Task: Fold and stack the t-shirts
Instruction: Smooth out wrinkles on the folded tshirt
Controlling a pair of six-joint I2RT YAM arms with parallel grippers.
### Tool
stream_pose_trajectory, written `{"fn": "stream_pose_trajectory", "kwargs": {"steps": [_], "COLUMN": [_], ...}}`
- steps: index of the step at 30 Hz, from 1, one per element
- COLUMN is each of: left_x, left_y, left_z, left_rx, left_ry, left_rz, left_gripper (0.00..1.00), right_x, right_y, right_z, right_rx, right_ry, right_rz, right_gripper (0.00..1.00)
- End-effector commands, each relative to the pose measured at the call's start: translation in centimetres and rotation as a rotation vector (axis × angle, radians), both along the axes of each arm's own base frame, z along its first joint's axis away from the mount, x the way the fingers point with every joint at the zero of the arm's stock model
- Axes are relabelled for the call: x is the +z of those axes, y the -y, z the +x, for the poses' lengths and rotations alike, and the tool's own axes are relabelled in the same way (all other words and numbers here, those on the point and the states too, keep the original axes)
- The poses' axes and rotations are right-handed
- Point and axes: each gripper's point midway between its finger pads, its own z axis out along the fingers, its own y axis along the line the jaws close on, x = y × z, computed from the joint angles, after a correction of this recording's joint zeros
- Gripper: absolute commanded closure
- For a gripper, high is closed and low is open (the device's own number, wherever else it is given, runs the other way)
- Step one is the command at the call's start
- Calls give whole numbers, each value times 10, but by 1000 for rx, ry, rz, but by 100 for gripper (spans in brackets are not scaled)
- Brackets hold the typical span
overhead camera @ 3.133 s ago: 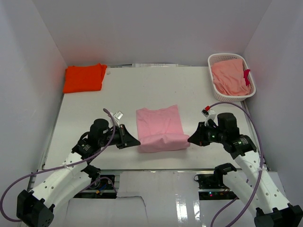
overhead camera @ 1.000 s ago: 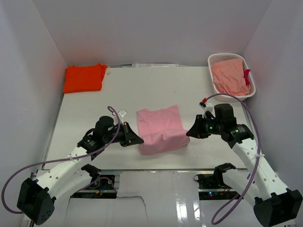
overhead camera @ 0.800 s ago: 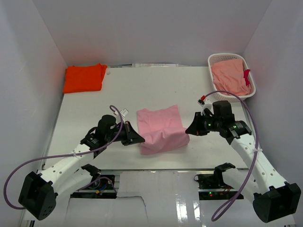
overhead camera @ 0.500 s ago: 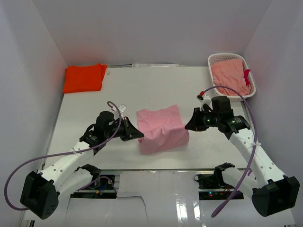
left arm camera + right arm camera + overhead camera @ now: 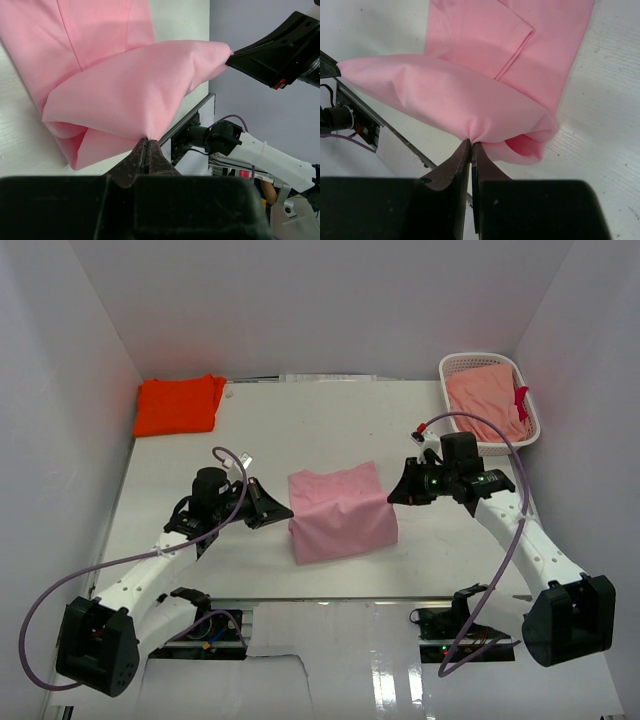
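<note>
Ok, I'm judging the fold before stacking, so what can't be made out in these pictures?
Pink t-shirt: its lower layers, top view, covered by the lifted flap.
Peach cloth in the basket: bunched, top view; garment type unclear.
Red item at the basket rim: too small, top view.
Orange t-shirt: fold layers too small to count, top view.

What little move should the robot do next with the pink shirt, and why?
Probably carry the lifted edge a little way toward the back and lower it onto the flat half. The left pincer and right pincer are each shut on a side of the pink shirt, holding its near part up as a loose loop, so the fold looks unfinished.
</note>
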Motion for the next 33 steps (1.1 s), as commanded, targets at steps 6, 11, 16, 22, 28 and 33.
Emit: {"fn": "stream_pose_trajectory", "kwargs": {"steps": [6, 11, 16, 22, 28, 33], "left_x": [6, 11, 7, -1, 5, 13], "left_y": [-3, -8, -10, -11, -12, -15], "left_z": [13, 26, 39, 55, 72, 85], "left_rx": [-10, 4, 5, 19, 28, 37], "left_ry": [42, 52, 50, 44, 56, 70], "left_rz": [-33, -33, -48, -52, -54, -45], "left_gripper": [100, 100, 100, 100, 100, 100], "right_x": [26, 29, 24, 15, 13, 16], "right_y": [-7, -9, -14, -17, -21, -23], "right_z": [37, 50, 63, 80, 94, 104], "right_rx": [16, 26, 37, 41, 48, 48], "right_ry": [83, 76, 55, 40, 37, 38], "right_rz": [81, 113, 130, 126, 129, 132], "right_gripper": [92, 92, 92, 92, 92, 92]}}
